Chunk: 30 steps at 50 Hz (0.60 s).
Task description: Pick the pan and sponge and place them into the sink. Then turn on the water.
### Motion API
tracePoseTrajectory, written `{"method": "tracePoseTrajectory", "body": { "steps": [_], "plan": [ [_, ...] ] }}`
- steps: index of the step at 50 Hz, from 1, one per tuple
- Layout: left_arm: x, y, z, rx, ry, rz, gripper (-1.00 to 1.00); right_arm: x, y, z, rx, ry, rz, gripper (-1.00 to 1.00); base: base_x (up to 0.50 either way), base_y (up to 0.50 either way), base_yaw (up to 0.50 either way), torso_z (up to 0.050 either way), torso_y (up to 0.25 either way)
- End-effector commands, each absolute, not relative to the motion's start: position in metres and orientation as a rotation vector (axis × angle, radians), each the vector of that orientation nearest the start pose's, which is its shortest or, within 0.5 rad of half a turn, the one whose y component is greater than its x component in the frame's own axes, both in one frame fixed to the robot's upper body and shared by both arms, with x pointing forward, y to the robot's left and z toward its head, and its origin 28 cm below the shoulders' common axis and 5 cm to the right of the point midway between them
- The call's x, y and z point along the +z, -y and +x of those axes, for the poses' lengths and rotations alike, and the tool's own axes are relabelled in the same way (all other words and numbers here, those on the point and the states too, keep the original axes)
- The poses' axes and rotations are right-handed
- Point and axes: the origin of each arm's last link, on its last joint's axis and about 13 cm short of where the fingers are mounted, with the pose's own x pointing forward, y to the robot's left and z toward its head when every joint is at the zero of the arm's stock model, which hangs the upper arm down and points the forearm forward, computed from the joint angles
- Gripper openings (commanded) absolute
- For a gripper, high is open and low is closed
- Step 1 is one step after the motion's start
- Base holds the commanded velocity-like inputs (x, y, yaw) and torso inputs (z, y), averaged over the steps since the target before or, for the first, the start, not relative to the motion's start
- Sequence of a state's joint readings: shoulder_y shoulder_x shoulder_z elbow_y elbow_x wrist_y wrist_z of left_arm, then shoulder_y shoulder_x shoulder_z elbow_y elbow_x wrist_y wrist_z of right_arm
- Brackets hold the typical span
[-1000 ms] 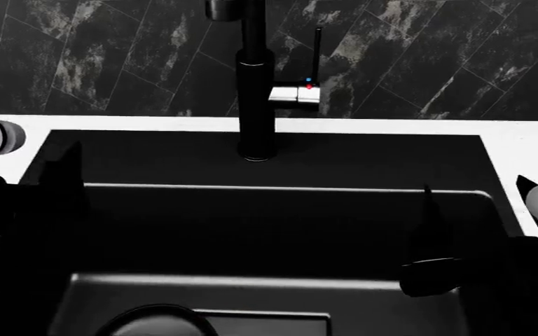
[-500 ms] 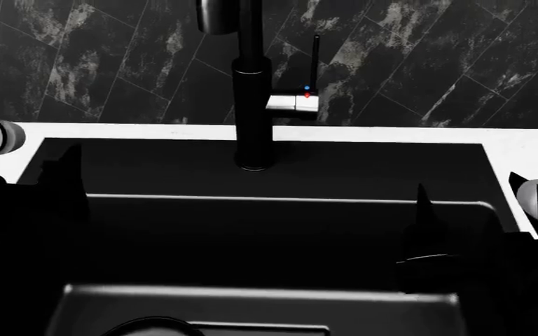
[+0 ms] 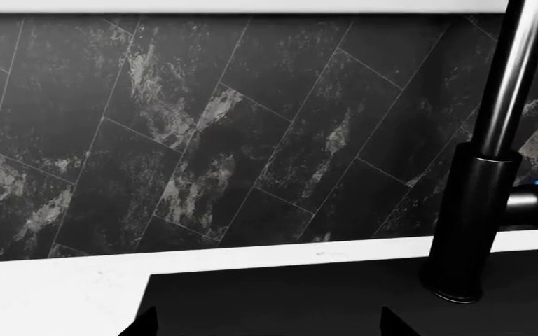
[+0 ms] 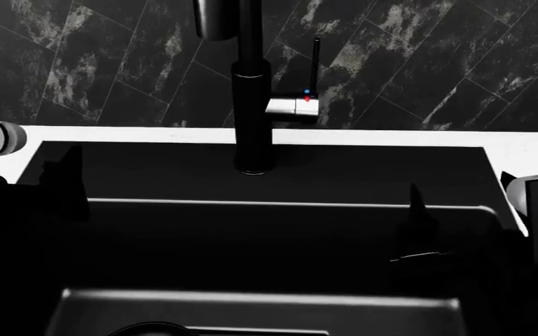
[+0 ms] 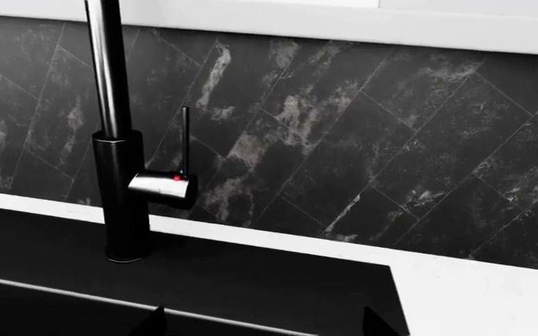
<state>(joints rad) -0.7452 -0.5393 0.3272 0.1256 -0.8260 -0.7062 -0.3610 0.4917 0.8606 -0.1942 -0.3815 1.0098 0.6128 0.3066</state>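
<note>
Left claw (image 4: pixel 64 175): dark silhouette over the sink's left end. In the left wrist view only two fingertip points show, well apart, nothing between them, so it reads as spread and empty.

Pan (image 4: pixel 143 329): only a curved rim arc shows at the lower edge of the head view, down on the sink (image 4: pixel 279 203) floor, left of centre, beside the drain plate (image 4: pixel 260 332). Handle not visible. Sponge: not visible in any view; cannot confirm where it lies.

Faucet (image 4: pixel 250 105): upright black column at the back rim of the sink, mid-width. Its lever (image 4: pixel 316 59) is a thin rod with its long axis vertical, rising from the silver valve body (image 4: pixel 293 106) on the column's right side; red and blue dots mark that body.

Right claw (image 4: pixel 417 217): dark shape over the sink's right part. The right wrist view shows two tips apart with nothing held, so spread and empty.

Judgement: with the pan apparently already in the basin, the water step is in hand. The lever lies forward, up and to the left of the right claw, on the side of the column facing it; the column stands between the lever and the left claw. The right arm is the better placed. White bench (image 4: pixel 531 150) flanks the sink.
</note>
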Motion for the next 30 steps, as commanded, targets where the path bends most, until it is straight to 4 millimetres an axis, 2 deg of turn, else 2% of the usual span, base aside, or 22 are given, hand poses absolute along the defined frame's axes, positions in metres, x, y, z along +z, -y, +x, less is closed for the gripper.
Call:
{"method": "tracePoseTrajectory", "body": {
  "steps": [1,7,16,23,30],
  "plan": [
    [0.186,-0.252,0.308,-0.091,-0.071,0.009,1.0,0.195,0.189,0.259,0.16,-0.027,-0.044,1.0,0.0,0.0,0.0,0.0,0.0],
    [0.188,-0.252,0.308,-0.097,-0.071,0.011,1.0,0.21,0.172,0.291,0.205,-0.01,-0.052,1.0,0.0,0.0,0.0,0.0,0.0],
    [0.19,-0.253,0.309,-0.081,-0.066,0.021,1.0,0.215,0.151,0.34,0.257,0.028,0.018,1.0,0.0,0.0,0.0,0.0,0.0],
    [0.19,-0.251,0.308,-0.092,-0.073,0.026,1.0,0.221,0.14,0.368,0.292,0.022,0.044,1.0,0.0,0.0,0.0,0.0,0.0],
    [0.191,-0.251,0.305,-0.092,-0.071,0.03,1.0,0.219,0.136,0.385,0.305,0.005,0.042,1.0,0.0,0.0,0.0,0.0,0.0]
  ]
}}
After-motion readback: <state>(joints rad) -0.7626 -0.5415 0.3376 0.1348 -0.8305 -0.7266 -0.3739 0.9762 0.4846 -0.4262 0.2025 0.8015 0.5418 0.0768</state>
